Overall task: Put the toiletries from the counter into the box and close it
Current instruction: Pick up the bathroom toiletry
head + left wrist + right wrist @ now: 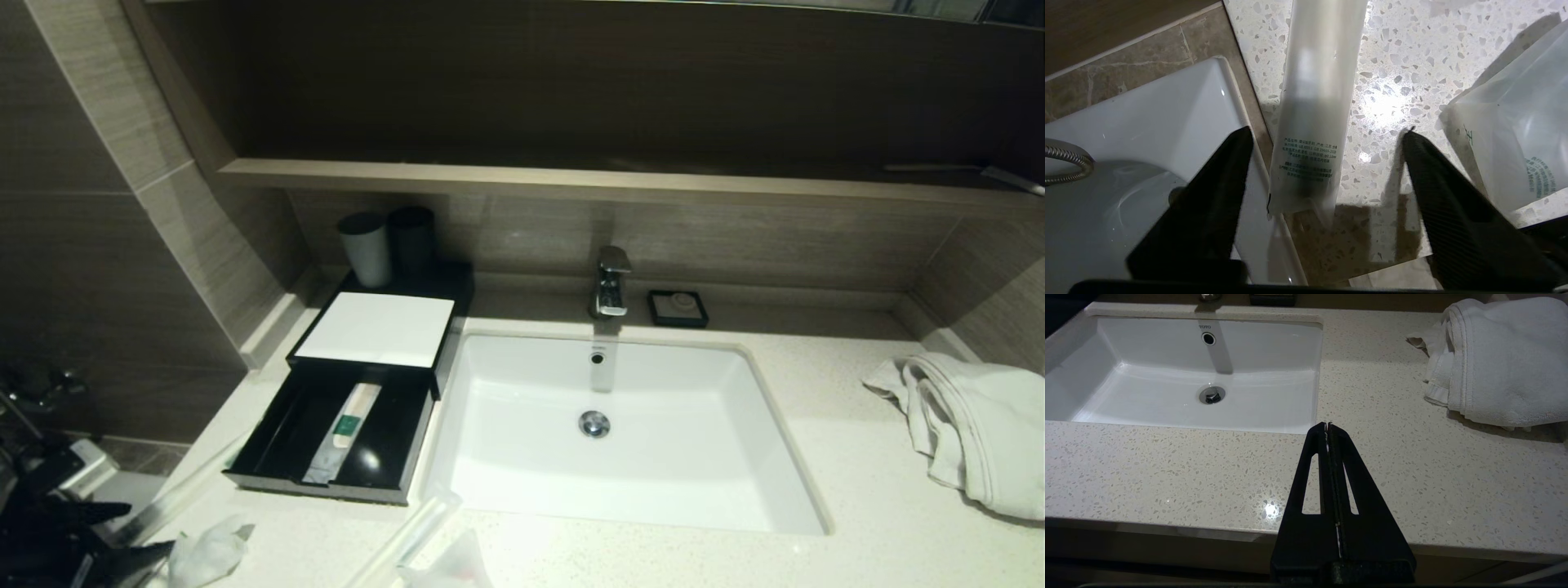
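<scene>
Left gripper: mine [1327, 134], lower left corner of the head view at the counter's near edge; my fingers [1216, 192] stand apart on either side of a wrapped stick, neither one touching it, so I grip nothing.
Wrapped stick: a long slim clear-plastic-wrapped item [1316, 106] with small green print near its end, lying flat on the counter at its edge, running up to the top of the left wrist frame; its near end sits between my two fingers.
White packet: a translucent packet [1506, 143] with green print, at the right of the left wrist frame, just beside my other finger, resting on the counter.
Other toiletries on counter: a crumpled white packet [208, 551] at the lower left of the head view and another slim wrapped stick [412, 535] at the bottom centre.
Box: black box [380, 327] with white top panel, left of centre in the head view, beside the sink [629, 433]; its front drawer [326, 433] is pulled open.
In the drawer: one wrapped stick with a green mark [347, 429], lying lengthwise.
Counter: pale speckled stone [857, 490].
Right gripper: mine [1328, 426], fingers pressed together, grasping nothing, over the counter's front edge in the right wrist view.
Towel: white [971, 429], heaped at the right edge of the head view.
</scene>
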Controlling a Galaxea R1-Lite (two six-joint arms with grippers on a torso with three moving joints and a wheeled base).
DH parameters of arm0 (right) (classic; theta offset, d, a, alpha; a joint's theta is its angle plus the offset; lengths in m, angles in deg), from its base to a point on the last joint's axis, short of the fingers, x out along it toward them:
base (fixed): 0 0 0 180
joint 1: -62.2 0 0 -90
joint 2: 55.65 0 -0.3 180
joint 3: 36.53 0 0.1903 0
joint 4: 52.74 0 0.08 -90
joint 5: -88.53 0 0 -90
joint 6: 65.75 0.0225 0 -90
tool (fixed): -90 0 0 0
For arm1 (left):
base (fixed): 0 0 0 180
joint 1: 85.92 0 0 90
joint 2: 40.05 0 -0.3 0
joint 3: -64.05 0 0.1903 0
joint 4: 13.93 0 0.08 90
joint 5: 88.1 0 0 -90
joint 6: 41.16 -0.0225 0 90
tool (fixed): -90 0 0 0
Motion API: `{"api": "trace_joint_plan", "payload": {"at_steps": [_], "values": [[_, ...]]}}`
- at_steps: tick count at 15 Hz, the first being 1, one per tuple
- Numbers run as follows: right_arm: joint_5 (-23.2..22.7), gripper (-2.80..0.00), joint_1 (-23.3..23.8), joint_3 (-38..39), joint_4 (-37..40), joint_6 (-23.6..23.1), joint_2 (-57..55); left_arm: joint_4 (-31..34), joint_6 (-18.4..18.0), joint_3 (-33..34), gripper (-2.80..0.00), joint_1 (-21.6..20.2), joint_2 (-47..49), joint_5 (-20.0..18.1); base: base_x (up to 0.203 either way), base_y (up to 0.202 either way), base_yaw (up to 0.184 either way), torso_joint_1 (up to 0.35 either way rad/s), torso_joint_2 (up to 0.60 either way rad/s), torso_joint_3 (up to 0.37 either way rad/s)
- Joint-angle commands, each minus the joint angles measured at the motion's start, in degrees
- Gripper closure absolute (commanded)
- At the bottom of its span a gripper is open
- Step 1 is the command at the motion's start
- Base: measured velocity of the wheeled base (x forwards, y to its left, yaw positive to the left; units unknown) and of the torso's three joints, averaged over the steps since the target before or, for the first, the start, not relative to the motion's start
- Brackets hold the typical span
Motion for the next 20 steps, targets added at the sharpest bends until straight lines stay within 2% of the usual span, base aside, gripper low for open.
{"api": "trace_joint_plan", "payload": {"at_steps": [1, 11, 16, 20], "values": [[0.0, 0.0, 0.1, 0.0, 0.0, 0.0, 0.0, -0.1, -0.3, -0.1, 0.0, -0.1, 0.1, -0.2, 0.0, 0.0, 0.0, 0.0, 0.0, 0.0], [0.0, 0.0, 0.0, 0.0, 0.0, 0.0, 0.0, -0.1, -0.3, -0.1, 0.0, -1.4, 0.0, -0.3, 0.0, 0.0, 0.0, 0.0, 0.0, 0.0], [0.0, 0.0, 0.0, 0.0, 0.0, 0.0, 0.0, -0.2, 0.6, -2.2, 0.0, -2.9, -0.3, -0.3, 0.0, 0.0, 0.0, 0.0, 0.0, 0.0], [0.0, 0.0, 0.0, 0.0, 0.0, 0.0, 0.0, 0.0, 5.9, -3.1, 0.0, -3.2, -3.0, -0.3, 0.0, 0.0, 0.0, 0.0, 0.0, 0.0]]}}
